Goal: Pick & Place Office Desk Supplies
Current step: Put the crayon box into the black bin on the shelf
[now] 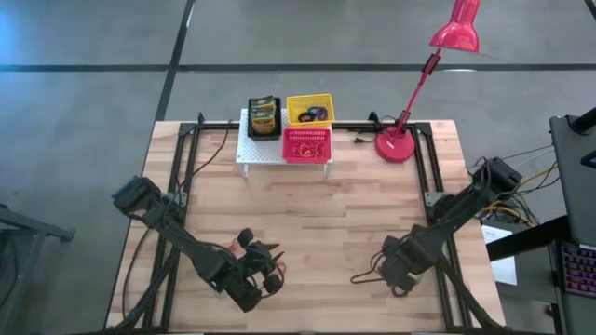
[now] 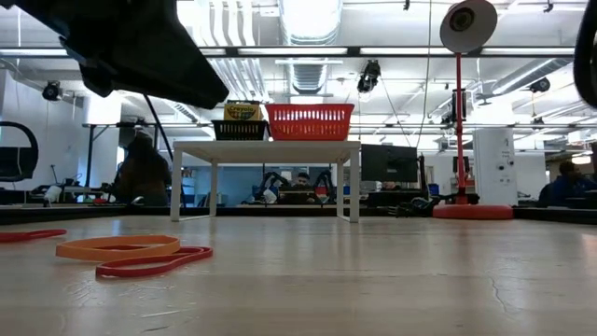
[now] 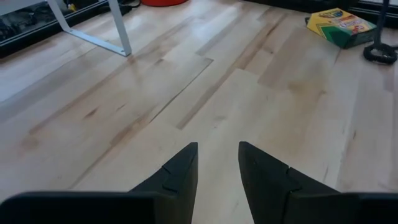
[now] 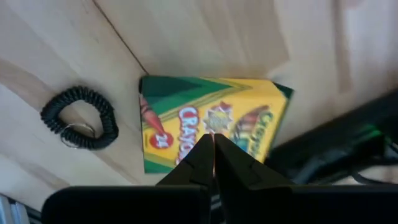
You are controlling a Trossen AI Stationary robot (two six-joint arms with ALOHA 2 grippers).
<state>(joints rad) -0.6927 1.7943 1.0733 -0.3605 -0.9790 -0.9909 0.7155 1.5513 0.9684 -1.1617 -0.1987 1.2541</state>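
**Right gripper shut over the crayon box: reopen before gripping**

On my left, the left gripper (image 3: 217, 149) waits low over the front of the table, fingers apart with nothing between them. An orange loop (image 2: 117, 247) and a red loop (image 2: 154, 263) lie flat on the wood near it, the red one touching the orange.

At the back centre stands the rack (image 1: 244, 154) with three baskets: the black basket (image 1: 264, 119) already has a crayon box in it, the yellow basket (image 1: 309, 110) is beside it, and the red basket (image 1: 306, 145) sits in front.

On my right, the right gripper (image 4: 213, 142) is at the front of the table, directly above the box (image 4: 186, 118), which lies flat, label up. My fingers are pressed together with nothing between them. They do not straddle the box.

To do this well, I judge that I must spread the fingers wider than the box's narrow side, centre on it, come down until the tips pass both edges, then close firmly. The coil (image 4: 81, 118) lies just beside the box, apart from it; I should keep the fingers off it.
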